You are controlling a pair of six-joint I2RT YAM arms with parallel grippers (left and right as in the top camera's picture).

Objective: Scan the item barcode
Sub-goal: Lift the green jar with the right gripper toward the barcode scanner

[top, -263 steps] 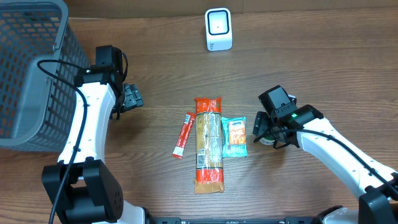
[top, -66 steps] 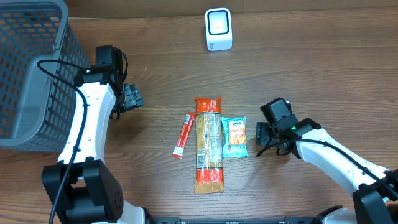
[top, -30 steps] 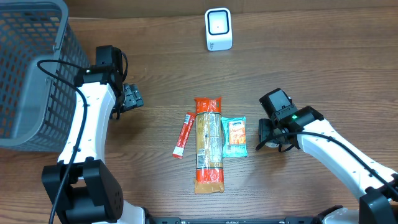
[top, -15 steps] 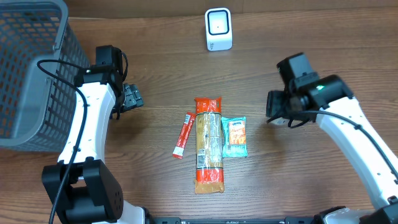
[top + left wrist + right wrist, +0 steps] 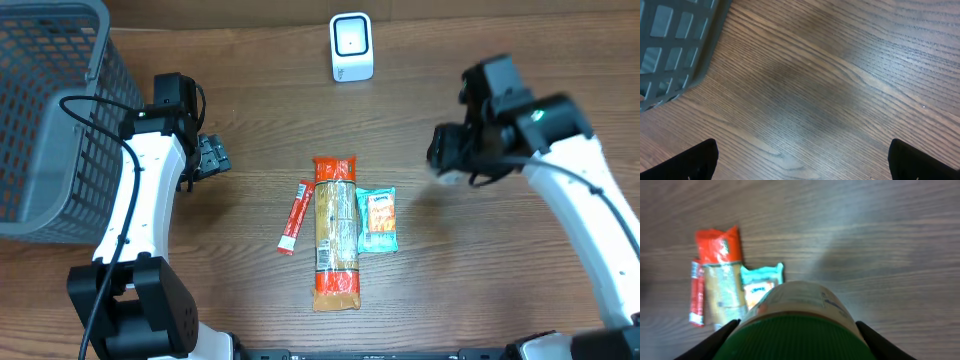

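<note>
Now the right end effector (image 5: 449,160) has raised its green-lidded container (image 5: 796,311).

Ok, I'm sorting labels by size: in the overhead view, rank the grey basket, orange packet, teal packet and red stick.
1. grey basket, though partly cropped by the frame
2. orange packet
3. teal packet
4. red stick, longer than the teal packet but much narrower

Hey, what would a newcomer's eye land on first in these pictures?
The right tool, raised above the wooden table, grips a round green-lidded container that fills the lower middle of its wrist view. Mid-table lie three packets side by side: a thin red sachet, a long orange-ended packet and a small teal packet. A white scanner stands at the far edge.
</note>
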